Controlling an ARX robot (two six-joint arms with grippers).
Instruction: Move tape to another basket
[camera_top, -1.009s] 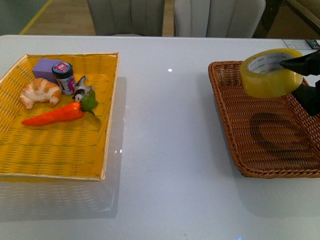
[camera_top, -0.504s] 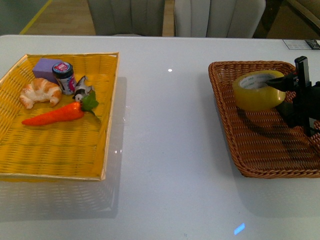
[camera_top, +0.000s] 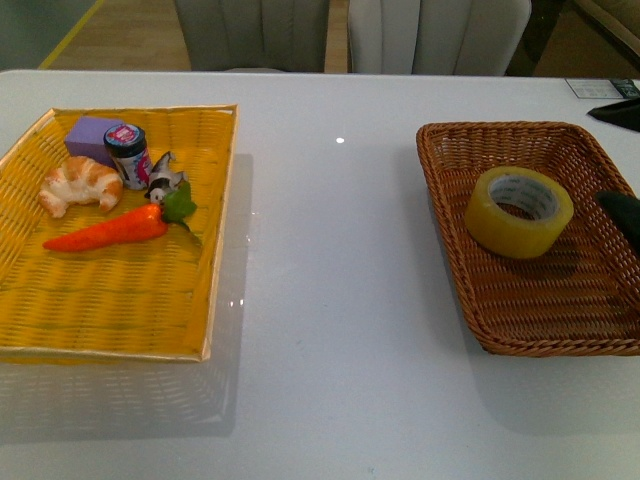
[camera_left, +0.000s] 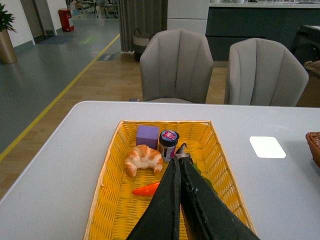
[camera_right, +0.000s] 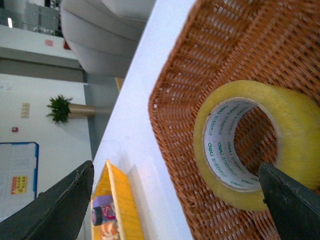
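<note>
Released since half a second ago: the tape (camera_top: 518, 210), then tilted in the right gripper's grasp, now lies flat on the floor of the basket (camera_top: 450, 155) with its hole upward, and the right gripper (camera_right: 175, 165) has drawn back toward the basket's right side. Yellow tray (camera_top: 120, 310): flat woven, well apart from the basket on its left, both on the white table (camera_top: 340, 300). Tray contents, from farthest from the basket to nearest: croissant (camera_top: 80, 185); purple block (camera_top: 92, 135); orange carrot (camera_top: 105, 230) with its green top pointing toward the basket; dark jar (camera_top: 128, 155) with a pink label, upright; small grey and white item (camera_top: 165, 180), too small to identify. Left gripper (camera_left: 178, 162): seen only in the left wrist view, above the tray and far from the basket, fingers pressed together with nothing between them. Basket: dark brown wicker, sloping sides. Tape: yellowish translucent roll, white core with green print, inside the basket, left of its middle and toward its far wall. Right gripper: fingers (camera_right: 60, 205) spread wide, empty, one to either side of the roll in the right wrist view and clear of it; in the front view only a dark part shows at the basket's right rim.
</note>
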